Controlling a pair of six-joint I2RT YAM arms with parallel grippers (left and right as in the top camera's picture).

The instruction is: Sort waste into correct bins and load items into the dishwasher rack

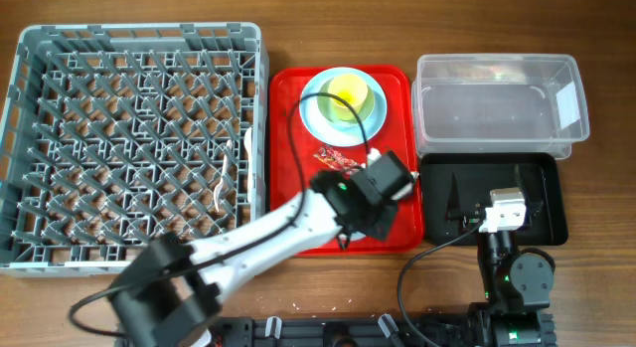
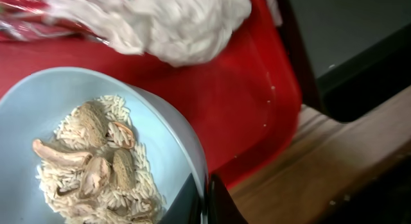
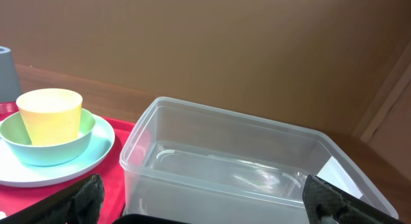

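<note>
A robotics lab bench staged like a canteen: robot arms (image 1: 268, 233) at a wooden worktop (image 1: 596, 272), dish rack (image 1: 139, 31), red tray (image 1: 288, 188).

Overhead, the light blue dish (image 2: 167, 140) of rice-like scraps (image 2: 122, 192) is hidden beneath the left arm (image 1: 268, 233); the crumpled white napkin (image 2: 186, 22) is cropped by the wrist view's top edge.

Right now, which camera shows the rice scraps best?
The left wrist view: the rice scraps lie close and sharp in a blue dish on the red tray. In the overhead view the left arm covers them. The right wrist view does not show them.
</note>
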